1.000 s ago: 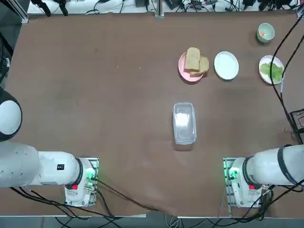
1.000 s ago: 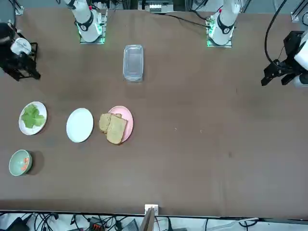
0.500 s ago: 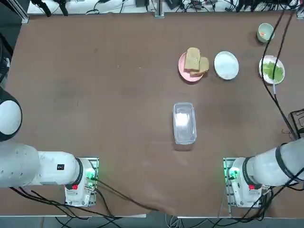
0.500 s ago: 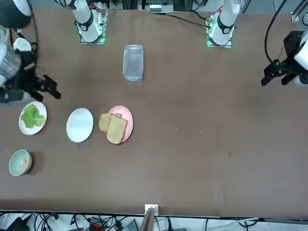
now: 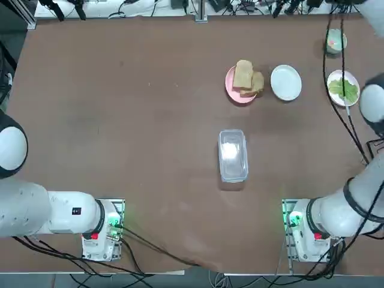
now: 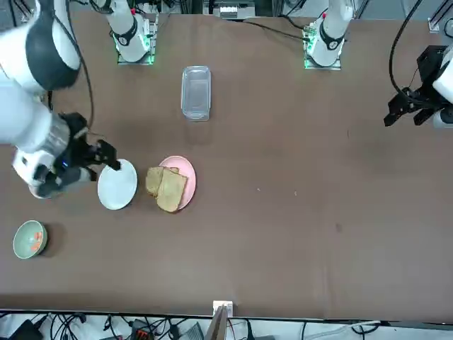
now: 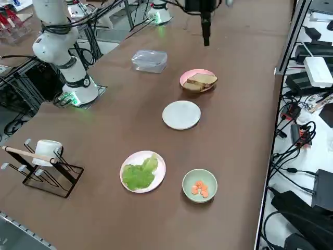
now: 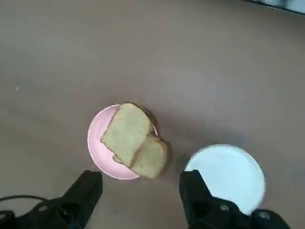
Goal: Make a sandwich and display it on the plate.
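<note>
Right gripper [image 8: 140,188], which I am steering, hangs empty with fingers spread, above two bread slices [image 8: 134,148] on a pink plate [image 8: 97,148]; the bare white plate [image 8: 226,174] lies just beside.

Table [image 5: 120,90] looking matt brown; clear plastic box [image 5: 233,155] beside centre gleaming glossy; white plate [image 5: 285,82] smooth; bread slices [image 5: 247,78] looking rough, porous.

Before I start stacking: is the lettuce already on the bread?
No. The lettuce lies alone on its own plate, while the two bread slices sit bare on the pink plate.
</note>
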